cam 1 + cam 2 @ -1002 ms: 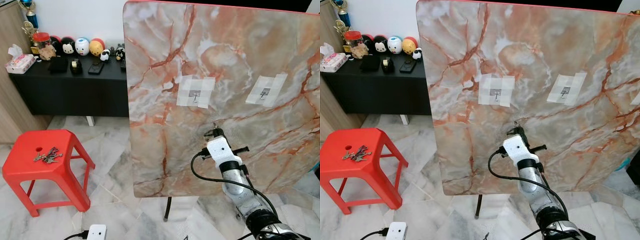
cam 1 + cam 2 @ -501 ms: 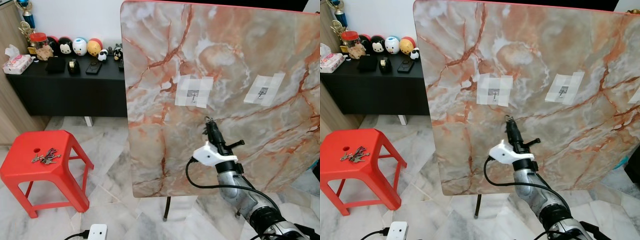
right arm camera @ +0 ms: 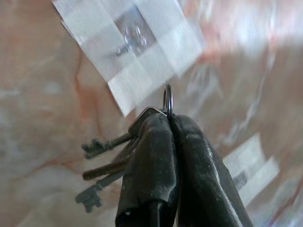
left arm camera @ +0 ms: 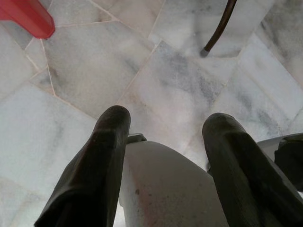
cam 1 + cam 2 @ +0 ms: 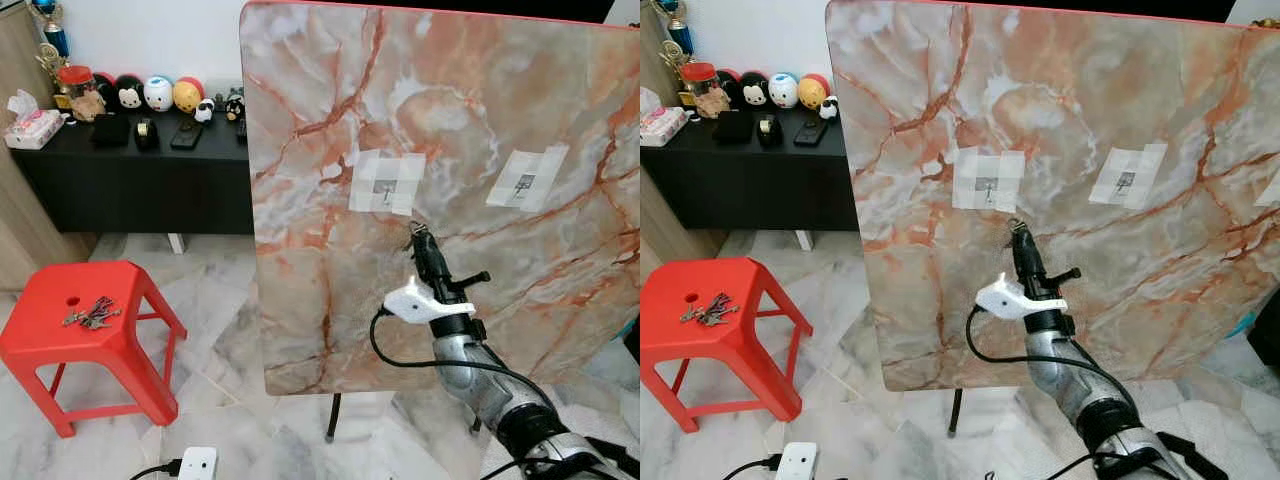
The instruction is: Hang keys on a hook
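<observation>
My right gripper (image 5: pixel 421 239) is raised in front of the upright marble board (image 5: pixel 470 120), shut on a bunch of keys (image 3: pixel 106 158) whose ring (image 3: pixel 167 100) sticks out above the fingertips. It sits just below the left taped hook (image 5: pixel 386 186), seen close as a small metal hook (image 3: pixel 128 38) under white tape. A second taped hook (image 5: pixel 524 184) lies further right on the board. Another bunch of keys (image 5: pixel 92 313) rests on the red stool (image 5: pixel 60 345). My left gripper (image 4: pixel 163 142) hangs open above the marble floor.
A black sideboard (image 5: pixel 130 170) with round toys, a tissue box and small items stands at the back left. The board rests on a thin dark leg (image 5: pixel 331 418). The white camera housing on my left wrist is above the floor near the front.
My right gripper has risen with the keys and turned, coming closer to the left taped hook. The camera shifted slightly.
</observation>
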`<state>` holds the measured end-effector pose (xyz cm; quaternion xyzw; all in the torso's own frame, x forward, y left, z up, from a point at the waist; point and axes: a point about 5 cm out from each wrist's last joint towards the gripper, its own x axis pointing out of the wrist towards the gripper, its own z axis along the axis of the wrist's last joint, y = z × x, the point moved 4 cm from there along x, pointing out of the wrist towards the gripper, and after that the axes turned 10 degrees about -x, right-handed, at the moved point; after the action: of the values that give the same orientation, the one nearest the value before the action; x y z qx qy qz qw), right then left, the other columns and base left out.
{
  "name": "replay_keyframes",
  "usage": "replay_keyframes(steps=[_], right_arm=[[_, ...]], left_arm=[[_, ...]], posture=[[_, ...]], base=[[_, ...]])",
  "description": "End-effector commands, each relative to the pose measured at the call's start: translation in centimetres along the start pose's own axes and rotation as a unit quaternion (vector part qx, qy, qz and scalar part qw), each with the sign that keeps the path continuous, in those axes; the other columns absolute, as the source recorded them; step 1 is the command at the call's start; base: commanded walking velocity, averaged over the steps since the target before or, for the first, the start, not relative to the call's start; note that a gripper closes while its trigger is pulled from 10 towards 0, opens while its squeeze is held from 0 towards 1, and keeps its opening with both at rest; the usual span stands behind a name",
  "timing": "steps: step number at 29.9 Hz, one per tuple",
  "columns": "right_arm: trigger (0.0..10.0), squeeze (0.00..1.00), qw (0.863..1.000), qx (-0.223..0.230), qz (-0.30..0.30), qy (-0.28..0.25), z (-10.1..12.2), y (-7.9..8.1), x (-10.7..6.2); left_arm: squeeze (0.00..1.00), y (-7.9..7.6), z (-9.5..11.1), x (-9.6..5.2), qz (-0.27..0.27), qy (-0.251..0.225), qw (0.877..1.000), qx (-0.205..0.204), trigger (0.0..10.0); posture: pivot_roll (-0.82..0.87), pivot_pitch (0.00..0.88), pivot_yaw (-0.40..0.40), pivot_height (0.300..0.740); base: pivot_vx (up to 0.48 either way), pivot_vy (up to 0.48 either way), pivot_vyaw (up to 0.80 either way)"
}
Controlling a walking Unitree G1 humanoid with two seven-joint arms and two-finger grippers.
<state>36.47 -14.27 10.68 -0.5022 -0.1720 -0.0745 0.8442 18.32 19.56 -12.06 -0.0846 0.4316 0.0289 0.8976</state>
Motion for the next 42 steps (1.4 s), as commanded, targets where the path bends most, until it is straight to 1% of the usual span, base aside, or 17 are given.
replay_keyframes(steps=[1,4,8,9,14,18,24,25,31,37,42], right_arm=[[10.0,0.00,1.000,0.010,-0.018,0.015,-0.4,-0.7,0.4],[10.0,0.00,0.999,-0.015,-0.028,0.000,0.2,-0.6,0.5],[10.0,0.00,0.999,-0.030,-0.029,-0.008,0.7,-0.2,0.6],[10.0,0.00,0.998,-0.042,-0.031,-0.020,1.2,-0.1,0.8],[10.0,0.00,0.998,-0.048,-0.036,-0.024,1.7,0.0,1.1],[10.0,0.00,0.996,-0.064,-0.030,-0.046,2.8,0.5,1.4],[10.0,0.00,0.995,-0.077,-0.024,-0.059,3.4,0.7,2.0],[10.0,0.00,0.994,-0.086,-0.025,-0.061,3.5,0.7,2.2],[10.0,0.00,0.992,-0.106,-0.044,-0.044,2.9,-0.1,2.8],[10.0,0.00,0.991,-0.114,-0.059,-0.039,2.6,-0.5,2.8],[10.0,0.00,0.990,-0.131,-0.048,-0.021,2.0,-0.1,2.6]], left_arm=[[0.00,0.2,-0.2,0.0,0.000,0.009,1.000,0.009,10.0],[0.00,0.7,0.2,-0.1,0.003,0.006,1.000,0.017,10.0],[0.00,1.4,0.6,-0.1,0.006,0.004,1.000,0.022,10.0],[0.00,1.7,0.9,-0.1,0.008,0.002,1.000,0.025,10.0],[0.00,2.5,1.5,-0.2,0.010,-0.002,1.000,0.029,10.0],[0.00,2.8,1.7,-0.3,0.012,-0.004,0.999,0.030,10.0],[0.00,2.7,1.7,-0.2,0.011,-0.005,1.000,0.028,10.0],[0.00,2.6,1.7,-0.2,0.010,-0.005,1.000,0.028,10.0],[0.00,2.0,1.3,-0.1,0.008,0.000,1.000,0.024,10.0],[0.00,1.7,0.8,-0.1,0.008,0.004,1.000,0.021,10.0],[0.00,1.6,0.4,-0.2,0.007,0.008,1.000,0.019,10.0]], posture=[[0.09,0.000,-0.073,0.740],[0.10,0.000,-0.053,0.740],[0.11,0.000,-0.030,0.740],[0.11,0.000,-0.023,0.740],[0.12,0.000,-0.011,0.740],[0.13,0.000,-0.009,0.740],[0.13,0.000,-0.012,0.740],[0.13,0.000,-0.017,0.740],[0.13,0.000,-0.027,0.740],[0.13,0.000,-0.036,0.740],[0.12,0.000,-0.040,0.740]], base=[[0.000,0.000,0.00],[0.000,0.000,0.00],[0.000,0.000,0.00],[0.000,0.000,0.00],[0.000,0.000,0.00],[0.000,0.000,0.00],[0.000,0.000,0.00],[0.000,0.000,0.00],[0.000,0.000,0.00],[0.000,0.000,0.00],[0.000,0.000,0.00]])
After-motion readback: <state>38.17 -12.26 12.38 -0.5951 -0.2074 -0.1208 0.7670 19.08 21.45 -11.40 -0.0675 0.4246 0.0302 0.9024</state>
